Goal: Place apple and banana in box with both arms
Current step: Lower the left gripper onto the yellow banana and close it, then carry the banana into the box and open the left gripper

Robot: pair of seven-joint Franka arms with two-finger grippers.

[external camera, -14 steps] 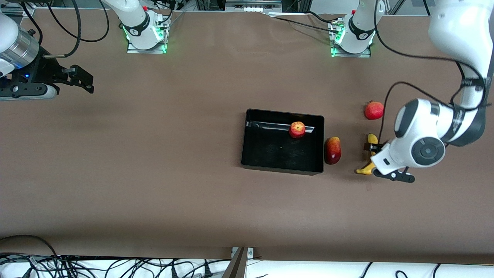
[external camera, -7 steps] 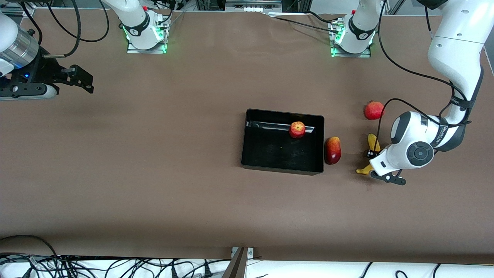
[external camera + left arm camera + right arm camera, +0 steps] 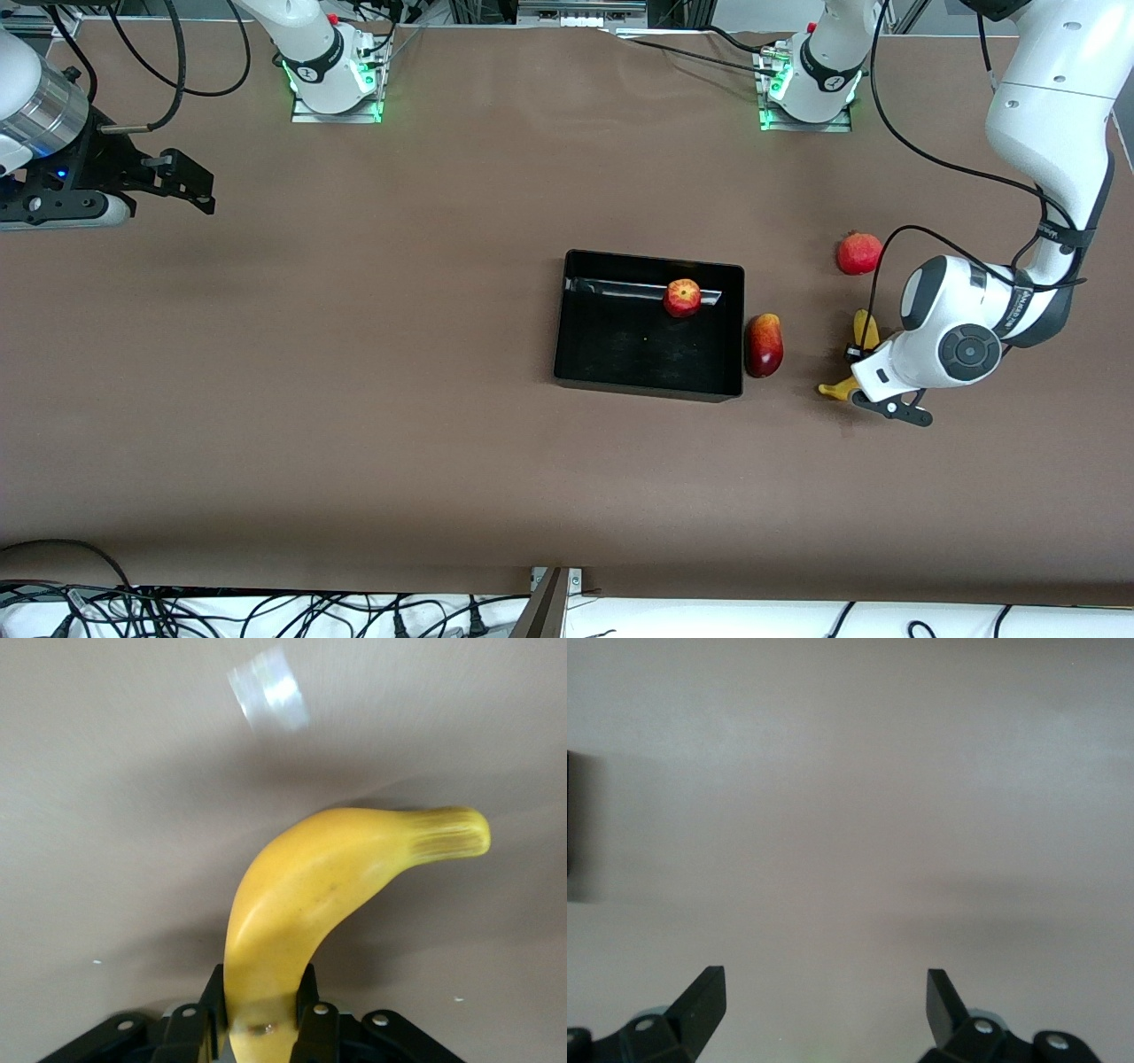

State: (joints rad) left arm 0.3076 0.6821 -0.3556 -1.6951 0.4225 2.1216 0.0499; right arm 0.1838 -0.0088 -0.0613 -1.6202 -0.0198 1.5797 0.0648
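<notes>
Left tool (image 3: 257,1014) is clamping the banana (image 3: 319,877) on the bench at three o'clock of the box (image 3: 620,377); lifting straight clears the wall. Apple (image 3: 682,297) is sitting inside. Right tool (image 3: 824,1001) is waiting, spread apart.

This is a robotics lab: two white robot arms bolted on metal base plates (image 3: 335,106) glowing green along the top of the frame, a brown-covered table (image 3: 354,399), and loose black cables (image 3: 266,611) tangled along the bottom edge.
</notes>
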